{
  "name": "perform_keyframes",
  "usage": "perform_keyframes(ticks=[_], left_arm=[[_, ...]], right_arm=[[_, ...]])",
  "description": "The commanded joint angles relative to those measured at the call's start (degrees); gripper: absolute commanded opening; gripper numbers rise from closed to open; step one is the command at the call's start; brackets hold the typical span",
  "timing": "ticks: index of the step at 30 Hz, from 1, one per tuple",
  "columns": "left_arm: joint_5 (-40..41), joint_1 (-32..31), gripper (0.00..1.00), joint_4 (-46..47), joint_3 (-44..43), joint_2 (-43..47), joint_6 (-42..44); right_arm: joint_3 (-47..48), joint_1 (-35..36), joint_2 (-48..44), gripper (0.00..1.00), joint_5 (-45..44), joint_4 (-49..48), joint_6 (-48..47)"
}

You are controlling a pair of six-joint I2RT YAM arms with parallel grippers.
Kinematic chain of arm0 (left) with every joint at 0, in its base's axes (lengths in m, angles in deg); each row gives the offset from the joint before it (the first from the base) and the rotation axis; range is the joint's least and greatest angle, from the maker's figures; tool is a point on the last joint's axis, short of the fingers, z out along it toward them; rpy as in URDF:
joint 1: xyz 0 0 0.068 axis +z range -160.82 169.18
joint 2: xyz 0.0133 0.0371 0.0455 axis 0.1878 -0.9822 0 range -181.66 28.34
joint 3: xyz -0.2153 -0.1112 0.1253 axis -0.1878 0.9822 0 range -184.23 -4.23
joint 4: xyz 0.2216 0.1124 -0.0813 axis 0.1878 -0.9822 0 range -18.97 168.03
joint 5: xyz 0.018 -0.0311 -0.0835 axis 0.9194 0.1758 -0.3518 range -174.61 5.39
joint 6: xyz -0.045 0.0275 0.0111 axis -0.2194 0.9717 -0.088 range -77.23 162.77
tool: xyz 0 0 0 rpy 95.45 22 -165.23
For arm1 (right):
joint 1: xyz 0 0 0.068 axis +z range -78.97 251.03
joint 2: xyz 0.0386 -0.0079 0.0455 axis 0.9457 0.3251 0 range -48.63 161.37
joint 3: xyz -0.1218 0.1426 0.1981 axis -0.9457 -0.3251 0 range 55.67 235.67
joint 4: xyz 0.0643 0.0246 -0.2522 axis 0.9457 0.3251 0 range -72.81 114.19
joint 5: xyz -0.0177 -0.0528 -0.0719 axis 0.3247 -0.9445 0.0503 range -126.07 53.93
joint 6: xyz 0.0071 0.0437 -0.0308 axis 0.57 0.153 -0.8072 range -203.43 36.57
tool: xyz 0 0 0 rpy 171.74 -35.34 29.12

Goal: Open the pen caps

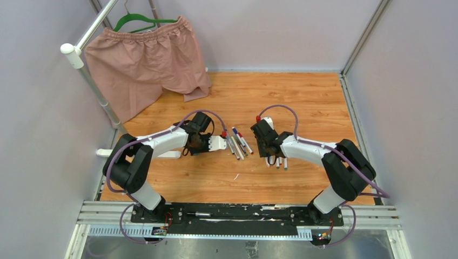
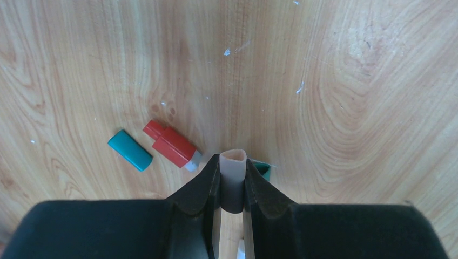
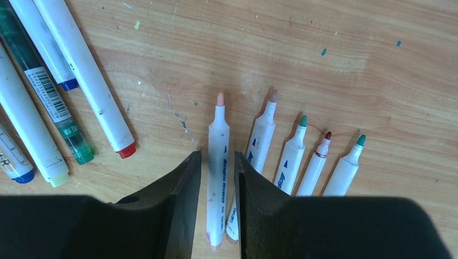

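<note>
In the left wrist view my left gripper (image 2: 233, 163) is shut on a cream pen cap (image 2: 233, 167), held upright just above the wood. A teal cap (image 2: 129, 150) and a red cap (image 2: 172, 144) lie to its left, and a green cap (image 2: 263, 169) peeks out behind the right finger. In the right wrist view my right gripper (image 3: 217, 157) is open, its jaws straddling an uncapped peach-tipped pen (image 3: 219, 135) that lies on the table. Several more uncapped pens (image 3: 291, 154) lie to its right. Capped pens (image 3: 81, 70) lie at the upper left. From above, the left gripper (image 1: 220, 143) and the right gripper (image 1: 268, 156) flank the capped pens (image 1: 238, 144).
Pink shorts (image 1: 146, 59) hang on a green hanger from a white rail (image 1: 86, 59) at the back left. A long white bar (image 1: 167, 154) lies under the left arm. Grey walls enclose the wooden table (image 1: 302, 102), with a metal rail (image 1: 237, 216) along its near edge.
</note>
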Motion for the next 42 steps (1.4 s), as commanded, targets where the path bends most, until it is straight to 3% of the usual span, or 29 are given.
perform_keyframes(ticks=[1, 8, 14, 20, 27, 36, 42], left_arm=[[1.3, -0.3, 0.12, 1.9, 0.8, -1.4, -0.9], [1.4, -0.3, 0.37, 1.3, 0.7, -1.2, -1.2], [-0.1, -0.2, 0.54, -6.1, -3.5, 2.4, -1.6], [-3.4, 1.4, 0.61, -16.2, -13.7, 9.0, -3.7], [-3.2, 5.0, 0.74, -20.7, -22.9, 14.2, -9.5], [-5.6, 12.4, 0.82, -20.8, -19.7, 18.2, -13.6], [-5.4, 14.1, 0.91, -20.8, -19.4, 18.7, -15.3]], right_arm=[[-0.7, -0.6, -1.3, 0.33, -1.6, -0.1, 0.5], [0.3, -0.7, -6.3, 0.27, -1.3, 1.5, 0.2], [3.2, -0.6, -7.3, 0.27, 0.8, 3.2, -1.5], [11.4, -1.8, -1.9, 0.29, 7.7, 3.7, -4.9], [22.6, -2.0, 10.6, 0.29, 15.2, 5.1, -8.3], [22.9, -1.9, 16.0, 0.28, 18.1, 4.6, -8.3], [20.6, -2.0, 17.1, 0.25, 17.6, 3.9, -8.5]])
